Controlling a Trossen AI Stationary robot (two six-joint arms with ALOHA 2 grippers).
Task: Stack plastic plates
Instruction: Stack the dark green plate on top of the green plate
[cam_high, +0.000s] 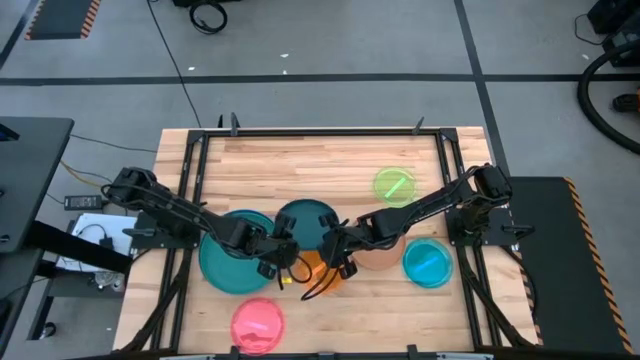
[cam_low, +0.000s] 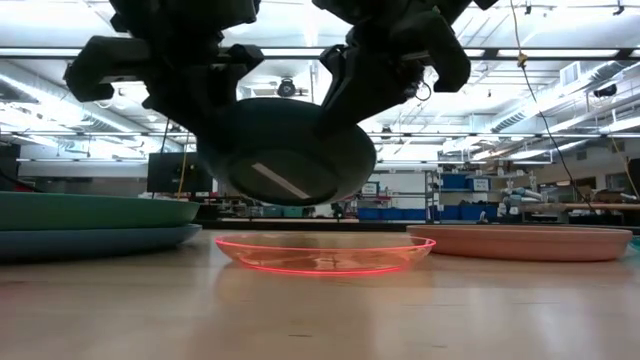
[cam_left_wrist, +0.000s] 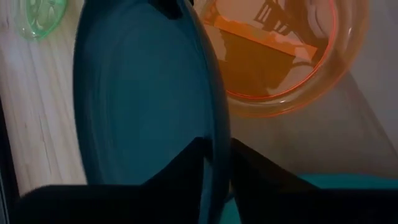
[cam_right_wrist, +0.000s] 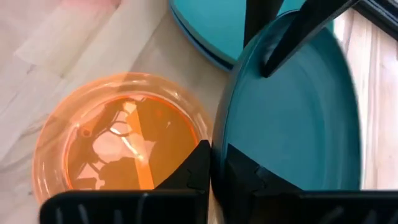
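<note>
A medium dark teal plate (cam_high: 305, 222) hangs tilted in the air between my two grippers, over the small orange plate (cam_low: 320, 255), which lies flat on the table. My left gripper (cam_left_wrist: 216, 148) is shut on the dark teal plate's left rim and my right gripper (cam_right_wrist: 216, 152) on its right rim. In the low view the plate's underside (cam_low: 285, 155) is well clear of the wood. A large teal plate (cam_high: 232, 265) rests on a blue plate (cam_low: 95, 241) to the left. My left gripper pinches the dark teal plate's rim (cam_left_wrist: 214, 134) between its two fingers, one on the inner face and one on the underside, coming from the table's left. The plate is lifted clear and tilted. My right gripper pinches the opposite rim (cam_right_wrist: 219, 134) the same way, from the table's right.
A tan plate (cam_high: 385, 252) and a cyan plate (cam_high: 428, 263) lie right of the grippers. The green plate (cam_high: 394, 186) sits farther back on the right, and the pink plate (cam_high: 258, 324) is near the front edge. Bare wood spreads across the table's far half.
</note>
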